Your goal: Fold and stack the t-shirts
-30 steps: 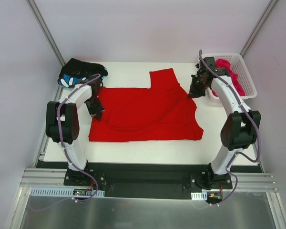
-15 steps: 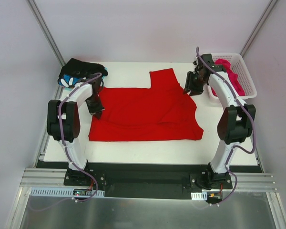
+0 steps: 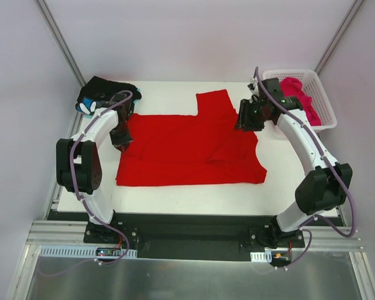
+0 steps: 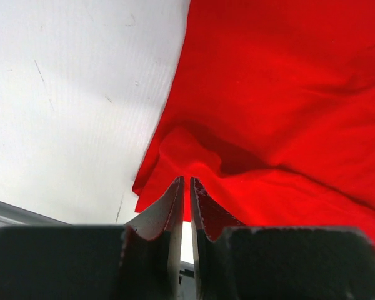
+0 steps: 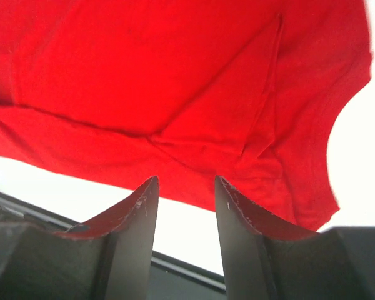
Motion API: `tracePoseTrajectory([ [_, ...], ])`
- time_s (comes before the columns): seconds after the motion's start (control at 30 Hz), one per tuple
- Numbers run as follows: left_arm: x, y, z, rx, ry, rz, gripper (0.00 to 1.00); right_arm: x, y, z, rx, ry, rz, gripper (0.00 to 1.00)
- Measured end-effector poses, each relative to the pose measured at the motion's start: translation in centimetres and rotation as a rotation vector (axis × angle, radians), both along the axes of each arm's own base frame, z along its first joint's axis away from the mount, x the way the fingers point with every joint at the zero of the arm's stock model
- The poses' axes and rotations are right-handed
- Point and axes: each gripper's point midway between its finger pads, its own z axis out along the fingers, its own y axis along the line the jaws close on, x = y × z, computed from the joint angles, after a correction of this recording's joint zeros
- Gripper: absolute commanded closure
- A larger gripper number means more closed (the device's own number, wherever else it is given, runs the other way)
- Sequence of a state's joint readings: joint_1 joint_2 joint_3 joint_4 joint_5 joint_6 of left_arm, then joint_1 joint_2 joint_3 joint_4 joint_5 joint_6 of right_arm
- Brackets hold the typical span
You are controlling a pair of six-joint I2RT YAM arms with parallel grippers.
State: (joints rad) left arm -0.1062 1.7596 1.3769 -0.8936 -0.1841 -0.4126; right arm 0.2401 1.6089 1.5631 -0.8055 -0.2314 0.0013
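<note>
The red t-shirt (image 3: pixel 187 150) lies spread across the middle of the counter (image 3: pixel 175 195); at its left edge the left gripper (image 4: pixel 187 180) has its fingers shut on nothing above the cloth; toward the right edge the right gripper (image 5: pixel 186 181) hovers, fingers wide, holding nothing; a clean fold probably needs a pinch from each hand, then an even lift; the black flowered t-shirt (image 3: pixel 103 94) sits at the far left corner, the magenta-pink t-shirt (image 3: pixel 297 90) in the white basket (image 3: pixel 325 112) at the far right.
</note>
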Motion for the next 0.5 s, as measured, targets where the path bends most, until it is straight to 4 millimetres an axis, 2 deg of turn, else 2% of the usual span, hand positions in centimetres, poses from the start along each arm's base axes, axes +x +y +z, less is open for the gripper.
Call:
tracePoseTrajectory([
  [0.17, -0.9, -0.6, -0.6, 0.009, 0.028, -0.032, 0.92, -3.1, 1.3, -2.1, -0.032, 0.062, 0.054, 0.57],
  [0.33, -2.0, -0.5, -1.4, 0.008, 0.067, -0.033, 0.93, -4.0, 2.3, -2.8, -0.038, 0.080, 0.090, 0.60],
  [0.5, -2.1, 0.2, -1.5, 0.007, 0.075, -0.020, 0.93, -5.0, 5.3, -2.8, -0.040, 0.075, 0.183, 0.61],
])
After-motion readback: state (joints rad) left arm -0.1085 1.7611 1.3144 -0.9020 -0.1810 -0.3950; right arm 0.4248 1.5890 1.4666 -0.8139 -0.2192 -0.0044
